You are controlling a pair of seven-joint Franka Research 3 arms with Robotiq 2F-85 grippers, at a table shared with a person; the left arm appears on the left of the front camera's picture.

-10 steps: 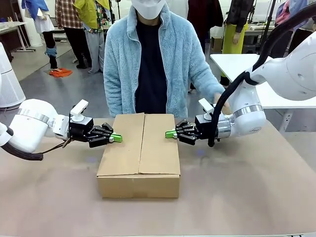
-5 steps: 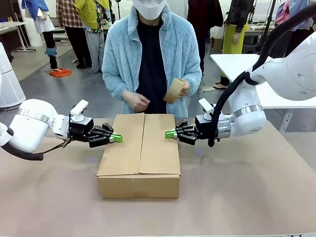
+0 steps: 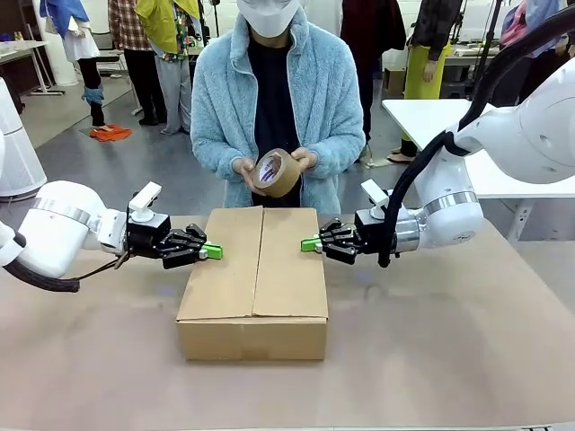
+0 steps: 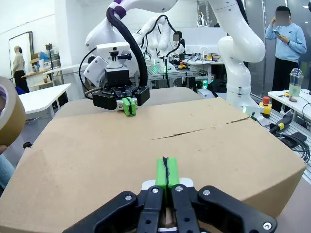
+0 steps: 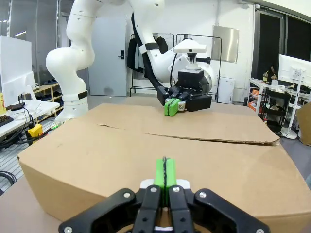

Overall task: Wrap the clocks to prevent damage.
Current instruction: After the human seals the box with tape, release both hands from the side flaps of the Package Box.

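While the person's hands [image 3: 304, 160] hold the brown tape roll [image 3: 276, 172] at upper centre, the left gripper [image 3: 213, 251] and right gripper [image 3: 310, 243], jaws pinched tight on nothing, rest on the cardboard box [image 3: 254, 278] flaps; clocks presumably wrapped inside; taping the seam remains.

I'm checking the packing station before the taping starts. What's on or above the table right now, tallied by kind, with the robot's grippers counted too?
Cardboard box: 1
Brown tape roll: 1
Grippers: 2 (left gripper, right gripper, both shut at the box's top edges)
Total: 4
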